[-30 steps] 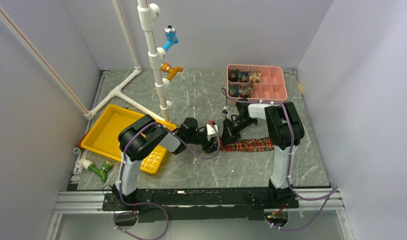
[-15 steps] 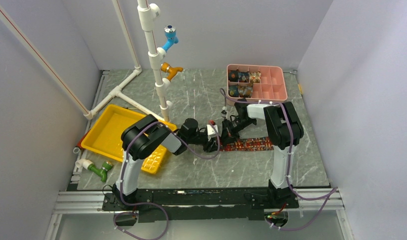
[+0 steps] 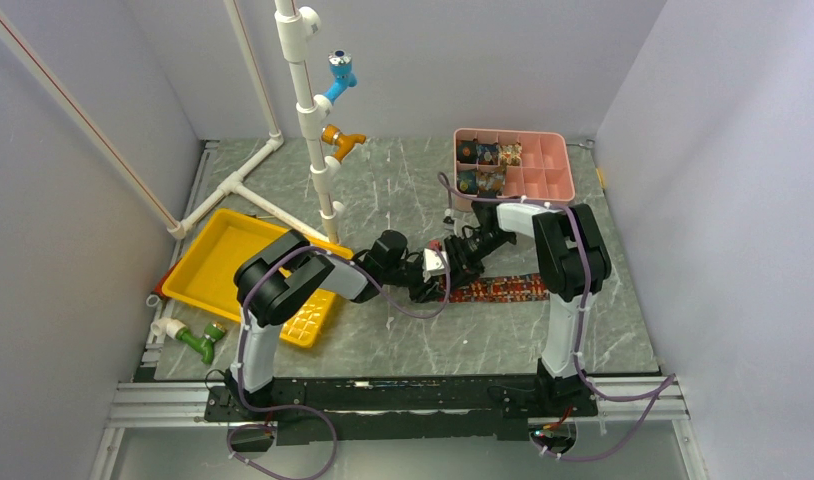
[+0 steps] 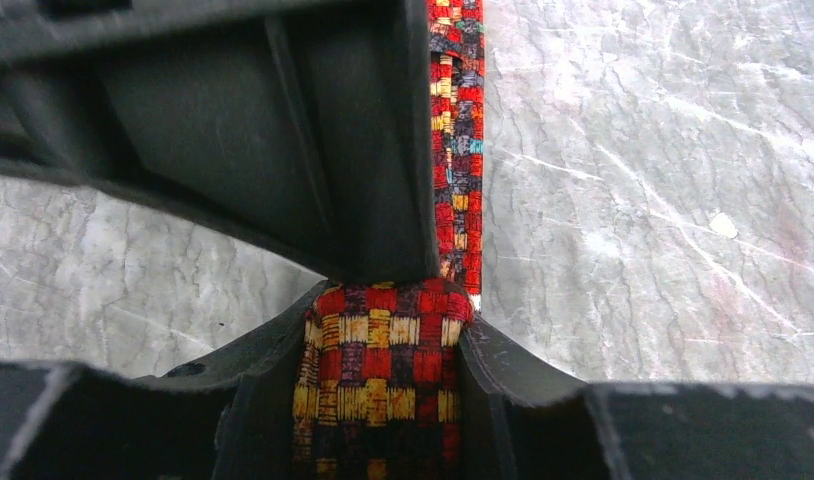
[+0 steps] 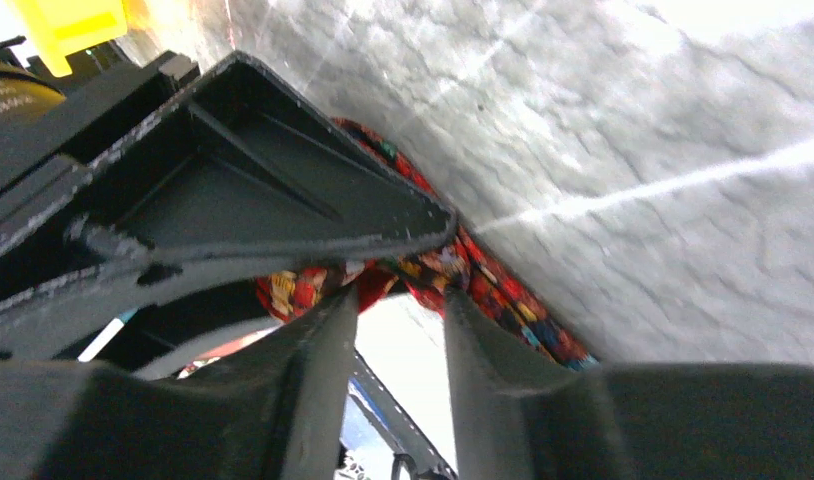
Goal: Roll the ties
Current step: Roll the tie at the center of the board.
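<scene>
Left gripper (image 4: 388,335) clamps the tie (image 4: 383,400) roll; right gripper (image 5: 398,325) gapes partly, empty; wind rightwards evenly, edges aligned.

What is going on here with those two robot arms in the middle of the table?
The two arms are rolling a patterned tie on the grey table. The left arm's fingers are closed on what looks like its rolled-up end, while the rest of the strip lies flat. The right arm's fingers are open right beside that end, holding nothing. Several finished rolls sit in the pink tray at the back.
</scene>
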You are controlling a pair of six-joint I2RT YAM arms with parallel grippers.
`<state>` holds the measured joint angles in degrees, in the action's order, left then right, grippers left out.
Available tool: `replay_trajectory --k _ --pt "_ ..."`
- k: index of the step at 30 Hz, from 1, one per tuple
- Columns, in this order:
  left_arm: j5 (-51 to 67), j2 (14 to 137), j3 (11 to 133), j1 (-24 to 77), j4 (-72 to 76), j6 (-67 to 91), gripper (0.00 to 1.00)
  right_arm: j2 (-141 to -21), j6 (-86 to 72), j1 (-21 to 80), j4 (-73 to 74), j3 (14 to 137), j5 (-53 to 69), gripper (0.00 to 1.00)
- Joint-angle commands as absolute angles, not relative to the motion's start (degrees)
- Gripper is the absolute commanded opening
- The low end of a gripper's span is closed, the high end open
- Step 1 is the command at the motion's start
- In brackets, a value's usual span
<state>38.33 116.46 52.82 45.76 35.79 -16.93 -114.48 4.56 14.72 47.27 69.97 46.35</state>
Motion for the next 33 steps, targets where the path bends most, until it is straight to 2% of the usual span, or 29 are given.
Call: replay_trajectory --k 1,14,20,22,24,28,31,33 --pt "28.9 122.3 51.5 46.1 15.0 -22.5 0.25 -109.6 7.3 13.7 51.6 68.3 49.0 0.46" --pt "28.7 122.3 52.2 46.8 13.1 -23.3 0.27 -104.9 -3.3 13.6 39.7 63.9 57.6 0.49" --pt "28.7 122.5 51.9 47.2 13.8 -22.6 0.28 -106.5 -6.3 13.8 36.7 63.5 55.8 0.54" --pt "28.7 122.5 52.0 47.4 13.9 -22.5 0.29 -107.3 -6.5 13.8 35.7 63.0 55.0 0.5" --pt "28.8 122.7 52.1 47.5 14.0 -22.7 0.29 -108.4 -6.4 13.8 35.6 62.8 53.8 0.39" --pt "28.8 122.7 52.1 47.5 13.7 -23.1 0.3 -110.0 -5.9 13.5 35.5 63.2 53.1 0.25" --pt "28.8 122.5 51.9 47.5 13.7 -23.4 0.3 -110.8 -5.0 13.5 36.0 63.4 52.9 0.04" --pt "28.8 122.4 51.6 47.5 13.8 -23.4 0.31 -111.2 -4.3 13.2 36.9 63.3 51.1 0.0"
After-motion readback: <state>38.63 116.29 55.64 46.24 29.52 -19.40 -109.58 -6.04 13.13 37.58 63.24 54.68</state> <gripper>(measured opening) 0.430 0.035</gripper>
